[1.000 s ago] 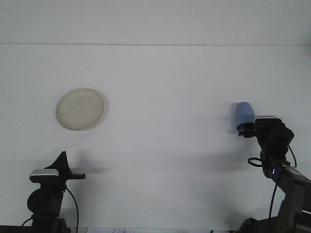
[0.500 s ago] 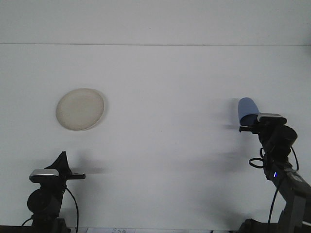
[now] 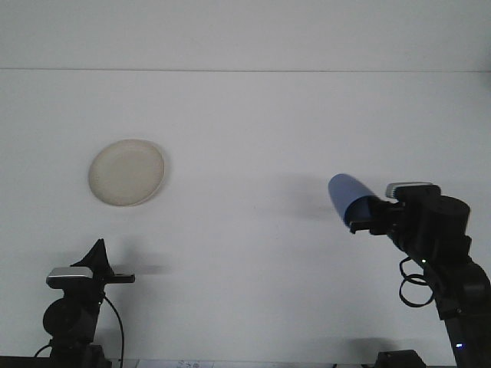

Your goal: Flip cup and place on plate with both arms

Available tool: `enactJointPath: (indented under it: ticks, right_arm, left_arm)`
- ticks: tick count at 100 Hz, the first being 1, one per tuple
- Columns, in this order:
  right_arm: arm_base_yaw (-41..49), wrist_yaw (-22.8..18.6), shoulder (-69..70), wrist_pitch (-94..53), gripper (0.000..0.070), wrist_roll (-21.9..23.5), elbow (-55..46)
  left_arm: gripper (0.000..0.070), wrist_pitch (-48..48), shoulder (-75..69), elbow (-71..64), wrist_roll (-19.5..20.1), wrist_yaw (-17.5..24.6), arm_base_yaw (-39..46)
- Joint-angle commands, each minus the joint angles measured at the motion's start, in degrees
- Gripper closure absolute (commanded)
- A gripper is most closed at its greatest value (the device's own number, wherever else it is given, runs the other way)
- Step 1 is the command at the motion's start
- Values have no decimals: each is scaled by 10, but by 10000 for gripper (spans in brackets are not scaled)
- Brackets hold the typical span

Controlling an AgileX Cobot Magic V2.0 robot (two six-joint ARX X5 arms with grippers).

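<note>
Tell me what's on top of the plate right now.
Nothing shows on the plate; its surface looks bare. The blue cup is held by the right gripper, away from it.

Flat, even light over a pale table, with your arms reading as dark silhouettes.

You see a bright, slightly grey-white table (image 3: 253,138) with no glare or hot spots, and the far wall blends into it past a thin horizon line. Soft, faint shadows lie on the surface: one to the right of the left gripper (image 3: 100,257), one along the right rim of the plate (image 3: 126,172), a dim smear behind the cup (image 3: 347,196). The right gripper (image 3: 364,218) and its arm are underexposed, so you lose detail in the black parts. The frame is mildly soft and low in contrast; edges show no obvious bending.
</note>
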Motion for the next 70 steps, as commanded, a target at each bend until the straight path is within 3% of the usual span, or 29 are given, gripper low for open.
enactJointPath:
  ticks: [1,17,35,70]
  right_arm:
    - [58,1,31,-85,698,9,44]
    - [215,43,107,-210,699,8,118]
    - [362,87,206,-243,698,10,155]
    - [462,92,386,-314,698,-15,242]
  left_arm:
    - [685,6,-1,-11,-5,-3,0]
    - [685,6,-1,-11,-5,-3,0]
    - [685,6,-1,-11,-5,-3,0]
    - [685,6,-1,-11,-5,-3,0]
